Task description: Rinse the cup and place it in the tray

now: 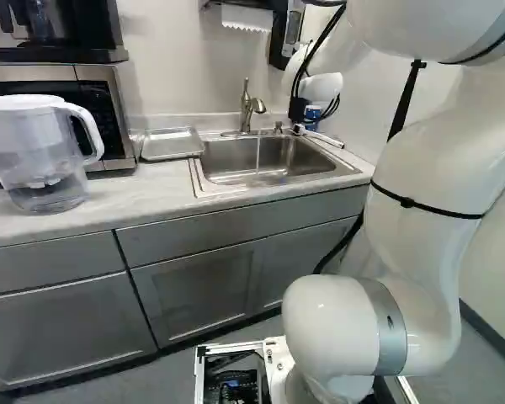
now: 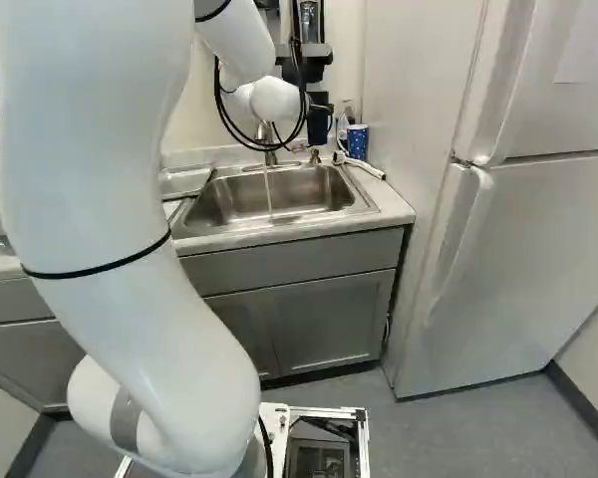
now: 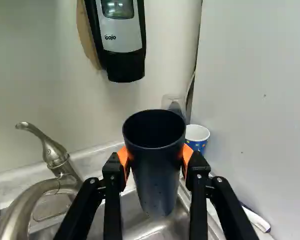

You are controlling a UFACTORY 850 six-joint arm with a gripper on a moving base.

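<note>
The smooth, rounded white arm (image 1: 429,168) stands closest. Beyond it, a clear plastic pitcher (image 1: 40,156) with a looped handle sits on the pale, mottled counter (image 1: 143,192). Next along is the shallow rectangular tray (image 1: 172,144), beside the brushed-steel sink (image 1: 265,160). Above the basin, the black claw (image 2: 320,121) grips the cup between its orange pads (image 3: 123,158), one on each side. The cup (image 3: 155,170) is dark, round-mouthed and tapering, its opening showing. Water (image 2: 269,189) falls thinly from the curved metal faucet (image 3: 32,200). Behind the cup is a blue patterned paper cup (image 3: 197,136), and a glossy soap dispenser (image 3: 122,40) hangs on the smooth wall (image 3: 40,75).
</note>
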